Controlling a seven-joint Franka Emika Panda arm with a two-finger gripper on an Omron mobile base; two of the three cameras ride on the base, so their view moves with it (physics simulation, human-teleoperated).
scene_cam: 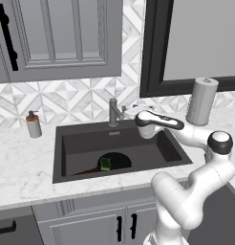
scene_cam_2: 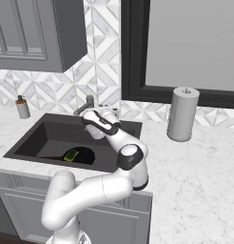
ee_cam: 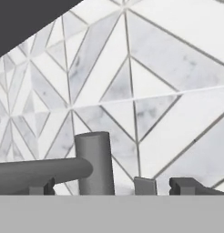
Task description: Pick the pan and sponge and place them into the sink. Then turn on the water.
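In the sink (scene_cam: 67,148), well below and left of the jaws: pan (scene_cam: 120,160) flat on the basin floor, its thin handle (scene_cam: 84,171) pointing toward the front-left corner. Sponge (scene_cam: 105,164) lies on the pan, green face up. Same layout from the right base view: sponge (scene_cam_2: 71,155) on pan (scene_cam_2: 85,155), inside the sink (scene_cam_2: 28,140).

Gripper (ee_cam: 111,189) sits at the sink's back rim, jaws spread wide, holding nothing. Faucet (ee_cam: 93,161) is right ahead, its upright post between the two fingertips and its spout (ee_cam: 41,172) running off to the left past one fingertip. From the left base view the hand is just right of the faucet (scene_cam: 113,112). No water visible.

Further out: soap dispenser (scene_cam: 33,124) on the counter (scene_cam: 24,167) far left of the jaws, paper towel roll (scene_cam: 201,101) to their right.
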